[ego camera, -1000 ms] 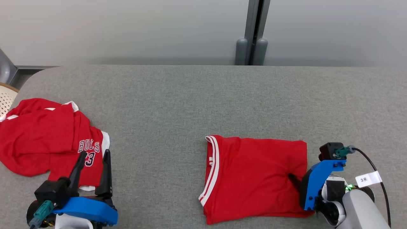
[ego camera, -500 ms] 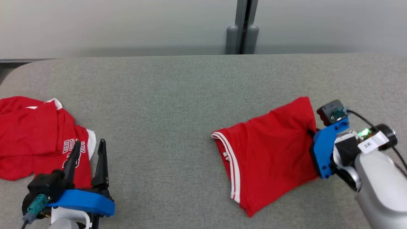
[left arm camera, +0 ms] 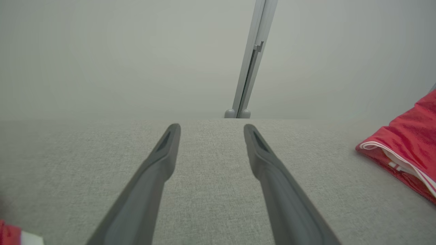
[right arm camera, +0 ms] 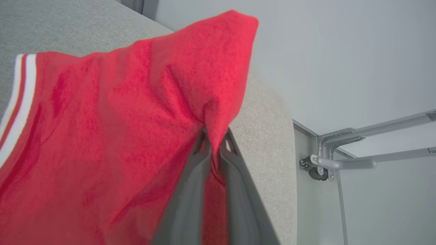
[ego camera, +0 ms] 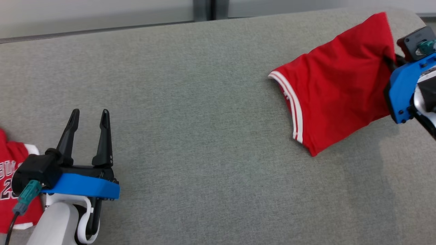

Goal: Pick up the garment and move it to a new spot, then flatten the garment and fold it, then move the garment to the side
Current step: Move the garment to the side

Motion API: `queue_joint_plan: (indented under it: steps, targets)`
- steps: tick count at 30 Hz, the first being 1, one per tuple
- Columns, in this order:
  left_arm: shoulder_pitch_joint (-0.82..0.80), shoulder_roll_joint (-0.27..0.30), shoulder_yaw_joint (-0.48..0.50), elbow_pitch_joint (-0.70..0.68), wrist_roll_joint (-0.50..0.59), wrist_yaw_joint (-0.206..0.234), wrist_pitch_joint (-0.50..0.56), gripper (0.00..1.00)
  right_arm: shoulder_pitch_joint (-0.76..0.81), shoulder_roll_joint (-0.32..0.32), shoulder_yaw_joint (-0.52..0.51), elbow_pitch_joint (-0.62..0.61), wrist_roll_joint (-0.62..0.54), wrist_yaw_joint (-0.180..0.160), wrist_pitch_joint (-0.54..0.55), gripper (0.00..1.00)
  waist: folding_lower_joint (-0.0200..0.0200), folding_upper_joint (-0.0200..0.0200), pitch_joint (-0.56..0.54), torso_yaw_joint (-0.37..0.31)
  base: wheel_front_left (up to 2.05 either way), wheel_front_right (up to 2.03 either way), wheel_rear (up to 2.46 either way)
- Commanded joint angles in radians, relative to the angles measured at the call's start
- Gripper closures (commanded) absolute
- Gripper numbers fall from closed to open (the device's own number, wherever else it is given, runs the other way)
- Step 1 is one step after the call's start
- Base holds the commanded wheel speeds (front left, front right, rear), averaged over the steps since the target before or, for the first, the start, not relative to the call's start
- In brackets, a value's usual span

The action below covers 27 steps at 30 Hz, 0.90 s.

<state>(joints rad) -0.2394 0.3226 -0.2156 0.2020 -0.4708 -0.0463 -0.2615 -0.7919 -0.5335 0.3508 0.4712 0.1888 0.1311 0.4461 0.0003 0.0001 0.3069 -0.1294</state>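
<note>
Folded red garment, white-trimmed, right edge raised, far right on table.

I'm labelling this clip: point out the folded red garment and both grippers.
folded red garment (ego camera: 337, 85): head view, middle of the cloth.
left gripper (ego camera: 90, 112): head view, between its open fingertips.
right gripper (right arm camera: 215, 134): right wrist view, between fingertips pinching the garment.
</note>
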Motion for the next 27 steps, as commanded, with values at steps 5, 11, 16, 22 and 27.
queue_joint_plan:
  steps: [5,11,16,22,27]
  targets:
    - [-0.049,0.028,0.002,-0.02,0.018,0.002,0.006,0.0,-0.054,-0.025,-0.056,0.044,-0.067,-0.001,-0.059,1.0,-0.0003,-0.0001,0.095,-0.097,0.0,0.0,0.0]
    - [-0.066,0.05,0.001,-0.049,0.025,0.01,0.029,0.0,-0.083,-0.04,-0.13,0.088,-0.147,-0.001,-0.128,1.0,-0.0003,-0.0001,0.145,-0.122,0.0,0.0,0.0]
    - [-0.066,0.068,0.006,-0.07,0.027,0.016,0.042,0.0,-0.094,-0.02,-0.184,0.108,-0.213,-0.001,-0.167,1.0,-0.0003,-0.0001,0.171,-0.134,0.0,0.0,0.0]
    - [-0.066,0.078,-0.001,-0.083,0.023,0.017,0.055,0.0,-0.099,0.003,-0.219,0.128,-0.296,-0.001,-0.241,0.93,-0.0003,-0.0001,0.168,-0.133,0.0,0.0,0.0]
    - [-0.058,0.072,-0.008,-0.08,0.018,0.018,0.056,0.0,-0.076,0.026,-0.246,0.15,-0.345,0.0,-0.289,0.0,-0.0003,-0.0001,0.148,-0.122,0.0,0.0,0.0]
